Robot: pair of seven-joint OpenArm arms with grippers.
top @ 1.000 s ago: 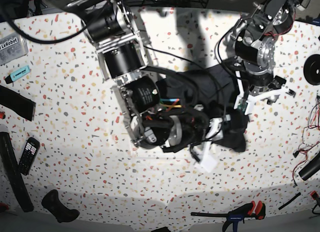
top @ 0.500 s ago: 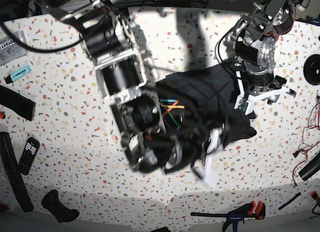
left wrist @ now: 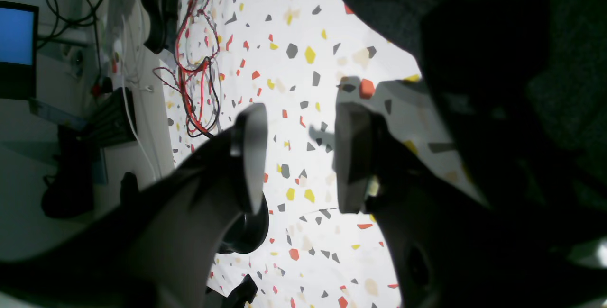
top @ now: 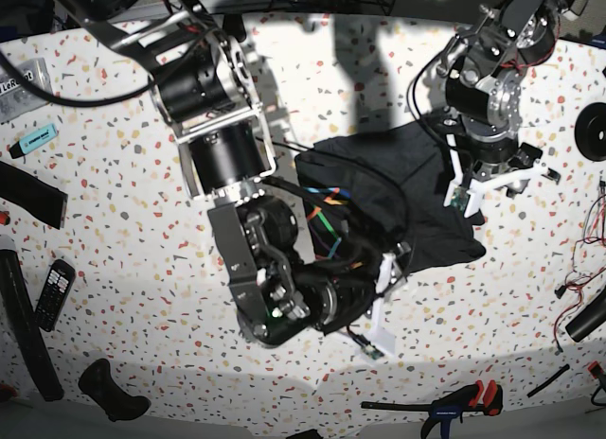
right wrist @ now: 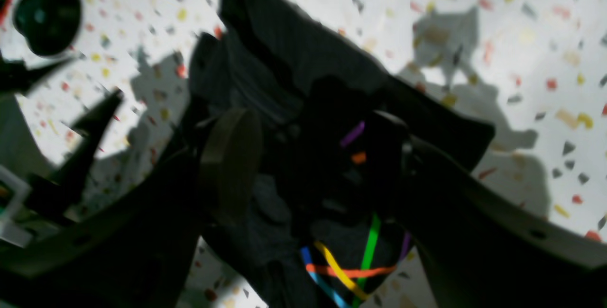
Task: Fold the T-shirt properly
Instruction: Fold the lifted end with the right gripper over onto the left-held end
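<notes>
A: How will the soft black fabric T-shirt with the multicoloured line print handle?

B: Light and limp, I judge; it sags and bunches rather than holding a shape; it lies crumpled in a heap near the middle of the white speckled terrazzo tabletop, print partly showing; best taken at a hem edge or a corner, pinching a single layer, not the bunched middle.

A: And the right claw?

B: Its jaws stand wide, well above the rumpled cloth; the fabric lies below them, and neither pad touches it; I see no pinch on it.

A: The left claw?

B: Partly open, with bare tabletop showing between the fingers; it holds nothing; the shirt's edge lies just beside it.
</notes>
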